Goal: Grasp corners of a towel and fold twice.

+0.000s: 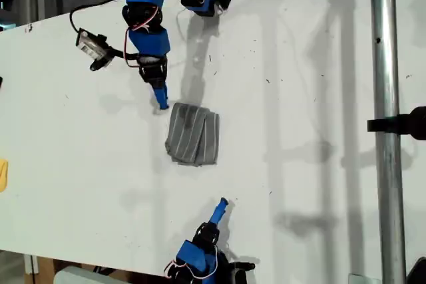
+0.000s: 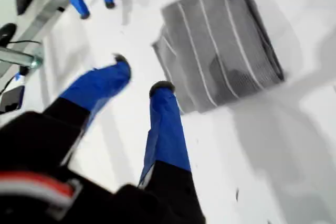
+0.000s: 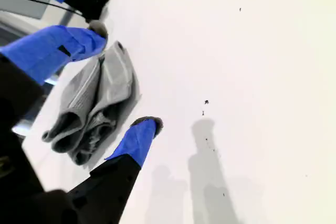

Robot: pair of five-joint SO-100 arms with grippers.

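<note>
The towel lies folded; both grippers apparently open, empty.

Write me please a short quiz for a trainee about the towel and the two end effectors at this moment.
1. True or false: the towel lies fully spread out on the table.
2. Choose one: my first end effector is A) shut on the towel, B) open and empty, C) out of view.
3. Fill in: my second end effector is open, and the towel's thin stripes are ____.

Key: 1 false, it is folded; 2 B; 3 white.
</note>
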